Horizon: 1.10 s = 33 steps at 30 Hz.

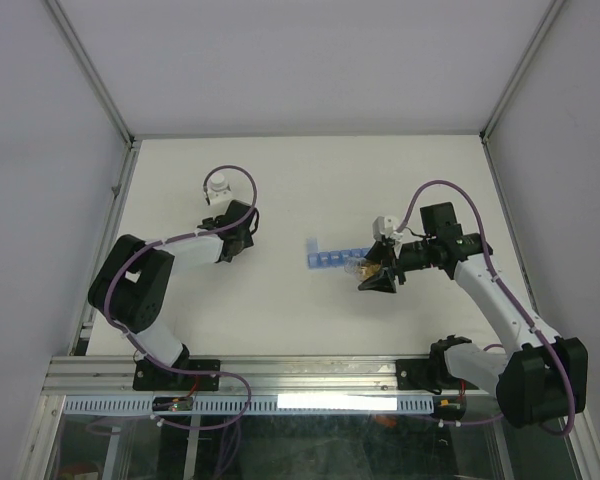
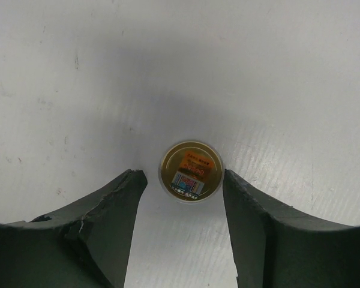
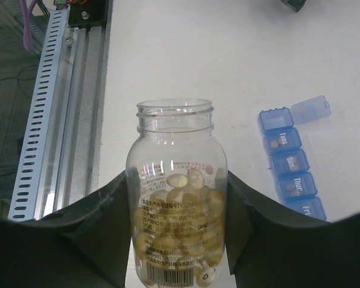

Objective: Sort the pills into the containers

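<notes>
Pills sit right of centre. From the left: my left gripper gapes wide, a round gold-rimmed disc, perhaps a lid, lying between its jaws. My right gripper clamps the uncapped clear bottle holding them, near the blue containers, one end lid raised.

The blue pill box has day names on its lids: "Tues", "Thur" and maybe "Fri". The lid between them is too blurry to read. The bottle and the round cap have bar codes and tiny print.
</notes>
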Available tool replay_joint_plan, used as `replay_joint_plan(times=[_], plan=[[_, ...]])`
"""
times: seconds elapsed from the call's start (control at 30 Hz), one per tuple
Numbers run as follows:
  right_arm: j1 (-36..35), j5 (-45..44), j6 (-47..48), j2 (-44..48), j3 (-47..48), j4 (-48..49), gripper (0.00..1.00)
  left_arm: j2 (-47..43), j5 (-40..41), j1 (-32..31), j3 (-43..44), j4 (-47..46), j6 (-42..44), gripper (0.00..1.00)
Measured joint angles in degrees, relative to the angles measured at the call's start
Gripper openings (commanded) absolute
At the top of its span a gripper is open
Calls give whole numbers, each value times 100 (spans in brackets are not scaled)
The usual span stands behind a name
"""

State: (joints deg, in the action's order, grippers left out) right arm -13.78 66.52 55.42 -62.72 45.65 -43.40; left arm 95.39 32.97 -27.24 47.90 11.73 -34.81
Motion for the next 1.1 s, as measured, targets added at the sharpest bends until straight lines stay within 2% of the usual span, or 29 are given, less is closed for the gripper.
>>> replay_joint_plan(times=[0.23,0.33,0.4,0.47,0.5,0.6,0.73,0.83,0.9,0.93,1.03,1.07,1.1], plan=[[50,39,2,50,0,-26,0,-114,-184,35,9,205,39,64],[66,46,2,55,0,-26,0,-428,-461,35,-59,411,98,72],[87,68,0,57,0,-33,0,-855,-719,35,-138,511,133,76],[140,162,-50,83,7,-33,0,-1554,-1220,35,-262,461,175,87],[184,197,-114,105,13,-13,0,-1915,-1513,35,-339,356,216,97],[302,321,-857,365,68,358,0,-3169,-2643,35,-756,-308,299,99],[393,-44,-2811,1043,498,1622,0,-4452,-4142,33,-1259,-1460,203,99],[472,-671,-4277,1019,1596,2476,0,-4736,-4946,33,-1294,-2079,79,99],[623,-935,-5635,890,2253,3501,0,-4743,-5342,33,-1292,-2354,-35,99],[706,-914,-6422,837,2345,4234,0,-4728,-5525,33,-1294,-2446,-98,99],[828,-713,-9704,649,1943,8059,0,-4728,-5936,33,-1292,-2632,-267,99],[831,-640,-10393,595,1860,8988,0,-4752,-6061,33,-1294,-2682,-319,99],[837,-527,-10863,595,1801,9462,0,-4806,-6175,33,-1303,-2741,-361,99]])
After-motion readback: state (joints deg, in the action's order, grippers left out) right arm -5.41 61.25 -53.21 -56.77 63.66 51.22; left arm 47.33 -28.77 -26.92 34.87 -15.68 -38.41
